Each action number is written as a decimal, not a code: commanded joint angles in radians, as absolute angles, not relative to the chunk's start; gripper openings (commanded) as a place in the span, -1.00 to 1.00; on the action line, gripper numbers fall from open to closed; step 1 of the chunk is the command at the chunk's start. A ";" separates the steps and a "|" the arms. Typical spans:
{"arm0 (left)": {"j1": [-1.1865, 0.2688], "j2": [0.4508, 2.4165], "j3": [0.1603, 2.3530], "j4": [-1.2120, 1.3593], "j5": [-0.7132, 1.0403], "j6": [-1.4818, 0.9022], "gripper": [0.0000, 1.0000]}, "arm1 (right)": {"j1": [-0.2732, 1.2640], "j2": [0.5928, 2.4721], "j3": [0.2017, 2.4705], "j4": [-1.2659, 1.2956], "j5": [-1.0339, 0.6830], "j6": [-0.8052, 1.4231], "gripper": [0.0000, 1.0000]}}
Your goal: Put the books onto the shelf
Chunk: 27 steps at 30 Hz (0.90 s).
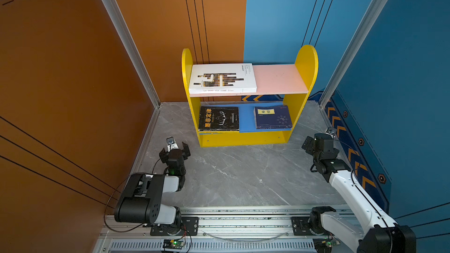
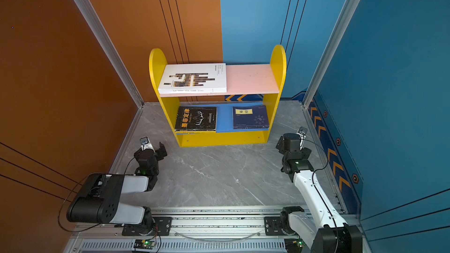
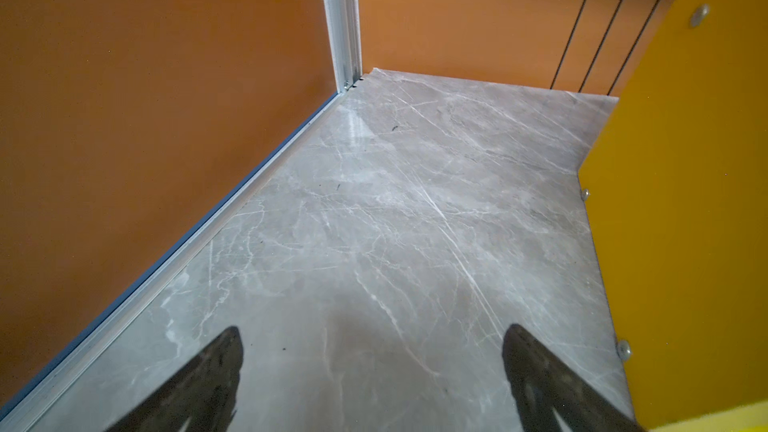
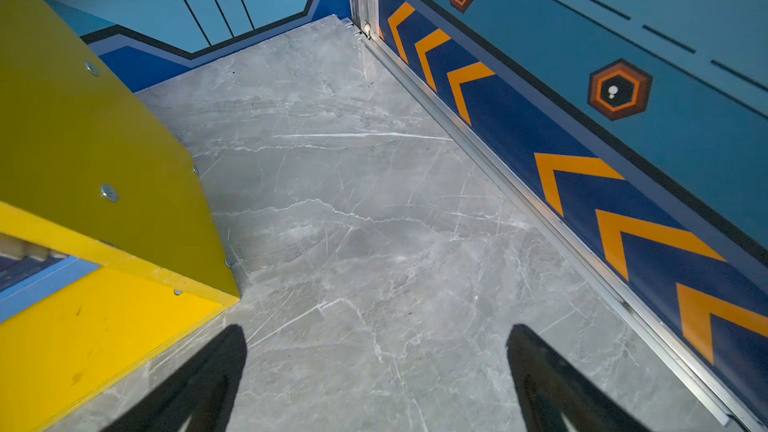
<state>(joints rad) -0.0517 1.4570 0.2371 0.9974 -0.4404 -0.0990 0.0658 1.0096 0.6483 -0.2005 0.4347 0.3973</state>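
The shelf stands at the back with a gap between it and the wall. A large white book lies flat on the left of its pink upper board. On the blue lower board a black book lies at the left, with thin edges of other books showing under it. A navy book with a yellow label lies at the right. My left gripper hangs open and empty over the floor, left of the shelf's front. My right gripper is open and empty beside the shelf's right panel.
The grey marble floor lies between the arms and the shelf. An orange wall closes the left side and a blue wall the right. A metal rail with both arm bases runs along the front.
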 commanded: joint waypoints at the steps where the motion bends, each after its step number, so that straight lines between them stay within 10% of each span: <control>1: -0.074 1.479 0.272 1.052 -0.378 -0.026 0.96 | 0.060 1.036 0.610 -0.076 0.480 0.377 1.00; 27: -0.063 1.564 0.365 0.951 -0.310 -0.013 0.96 | 0.089 1.405 0.393 0.752 0.329 0.055 1.00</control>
